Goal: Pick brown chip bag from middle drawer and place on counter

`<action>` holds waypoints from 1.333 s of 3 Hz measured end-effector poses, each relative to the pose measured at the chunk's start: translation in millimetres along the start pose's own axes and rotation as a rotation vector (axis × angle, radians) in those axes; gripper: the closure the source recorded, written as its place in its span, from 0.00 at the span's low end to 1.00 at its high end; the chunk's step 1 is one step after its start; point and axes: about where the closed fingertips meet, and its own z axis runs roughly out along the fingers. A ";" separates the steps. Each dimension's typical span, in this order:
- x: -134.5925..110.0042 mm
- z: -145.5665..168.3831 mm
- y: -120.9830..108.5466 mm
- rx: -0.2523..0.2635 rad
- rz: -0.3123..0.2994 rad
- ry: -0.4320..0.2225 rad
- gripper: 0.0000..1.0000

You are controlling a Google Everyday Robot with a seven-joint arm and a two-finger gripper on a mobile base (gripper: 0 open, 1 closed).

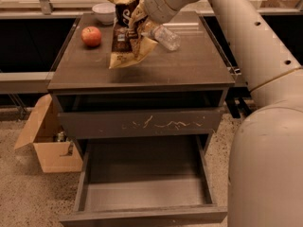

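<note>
The brown chip bag (127, 40) hangs upright over the back middle of the counter (189, 65), its lower corner close to the surface. My gripper (138, 22), at the end of the pale arm reaching in from the upper right, is opening at the bag's upper part. The middle drawer (142, 193) stands pulled open below, with a bare grey floor. The drawer with pale scratches (142, 123) above it is closed.
On the counter, a red apple (91, 36) lies at the back left, a white bowl (104, 12) behind it, and a clear plastic bottle (163, 36) lies just right of the bag. An open cardboard box (47, 143) sits on the floor at the left.
</note>
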 end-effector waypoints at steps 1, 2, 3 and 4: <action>3.1 17.9 5.4 -0.003 0.033 -0.012 0.57; 6.1 35.1 16.1 0.001 0.072 -0.022 0.26; 7.3 41.6 21.1 0.010 0.090 -0.028 0.03; 8.3 27.2 19.6 0.053 0.096 0.002 0.00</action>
